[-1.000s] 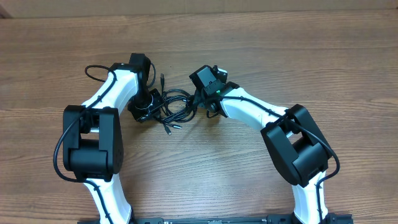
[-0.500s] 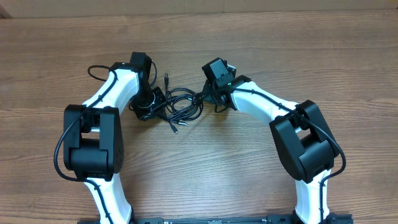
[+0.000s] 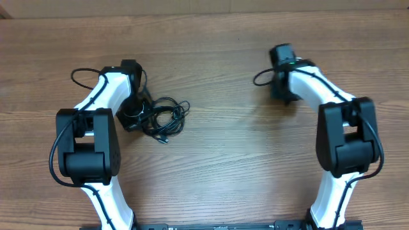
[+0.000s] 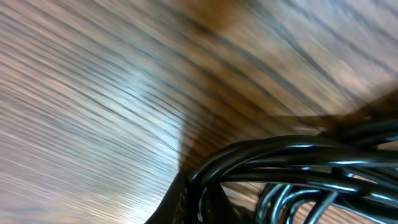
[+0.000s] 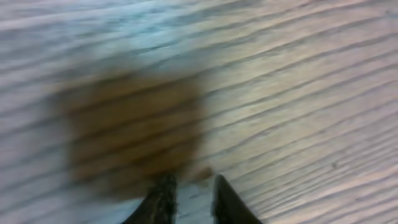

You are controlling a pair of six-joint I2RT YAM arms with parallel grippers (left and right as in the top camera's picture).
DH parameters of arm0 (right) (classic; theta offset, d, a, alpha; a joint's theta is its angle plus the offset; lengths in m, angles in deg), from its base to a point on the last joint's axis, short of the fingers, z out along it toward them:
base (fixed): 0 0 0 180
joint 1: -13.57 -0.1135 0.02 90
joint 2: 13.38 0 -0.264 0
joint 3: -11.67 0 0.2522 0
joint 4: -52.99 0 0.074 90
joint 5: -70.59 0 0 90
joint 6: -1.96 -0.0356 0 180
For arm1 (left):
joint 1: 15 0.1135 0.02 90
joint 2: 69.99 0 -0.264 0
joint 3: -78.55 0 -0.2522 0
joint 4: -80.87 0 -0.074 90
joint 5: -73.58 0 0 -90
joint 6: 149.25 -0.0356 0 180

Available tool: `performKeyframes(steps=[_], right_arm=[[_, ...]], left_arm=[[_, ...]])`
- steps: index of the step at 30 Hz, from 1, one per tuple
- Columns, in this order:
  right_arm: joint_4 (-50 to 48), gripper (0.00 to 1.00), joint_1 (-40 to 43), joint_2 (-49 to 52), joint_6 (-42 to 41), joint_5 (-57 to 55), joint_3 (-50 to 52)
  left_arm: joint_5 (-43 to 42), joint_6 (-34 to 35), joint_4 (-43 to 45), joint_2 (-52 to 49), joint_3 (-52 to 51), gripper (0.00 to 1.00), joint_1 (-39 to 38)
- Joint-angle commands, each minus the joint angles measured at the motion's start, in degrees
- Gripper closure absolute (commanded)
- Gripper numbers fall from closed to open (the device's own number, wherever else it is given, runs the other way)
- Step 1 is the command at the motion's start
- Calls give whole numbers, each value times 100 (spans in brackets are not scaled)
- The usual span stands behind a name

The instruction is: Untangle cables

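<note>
Wooden table [image 3: 223, 160] with tangled black cables [image 3: 163, 118] on it

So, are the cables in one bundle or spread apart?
Bundled. The overhead view shows the cables as one heap of overlapping black loops; the left wrist view shows several cords pressed together.

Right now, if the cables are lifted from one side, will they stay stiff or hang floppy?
Probably floppy: the cables lie in loose curved loops, so they should droop and trail. They look thin, so likely light. Their glossy jackets may slip.
</note>
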Motion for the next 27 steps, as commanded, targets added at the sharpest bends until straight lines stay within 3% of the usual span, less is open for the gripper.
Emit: performKeyframes(steps=[1,7,12,17,23,27], right_arm=[[262,65,-398,-24,1746,1392,-339],[562,62,-398,-24,2284,4207,-769],[422,60,-411,-24,2273,5727,-894],[553,57,-599,-22,2229,5803,-872],[501,54,-1045,-22,1996,5670,-785],[317,54,-1303,-11,1034,5355,-778]], left_arm=[[767,-367,186,-188,-160,96,-9],[-481,-1867,540,-186,-37,96,-11],[-616,-1991,-144,-186,909,84,-11],[-944,-2033,-1019,-186,1794,68,-55],[-1215,-1939,-1429,-203,1768,43,-319],[-1165,-1436,-1056,-262,1311,44,-501]])
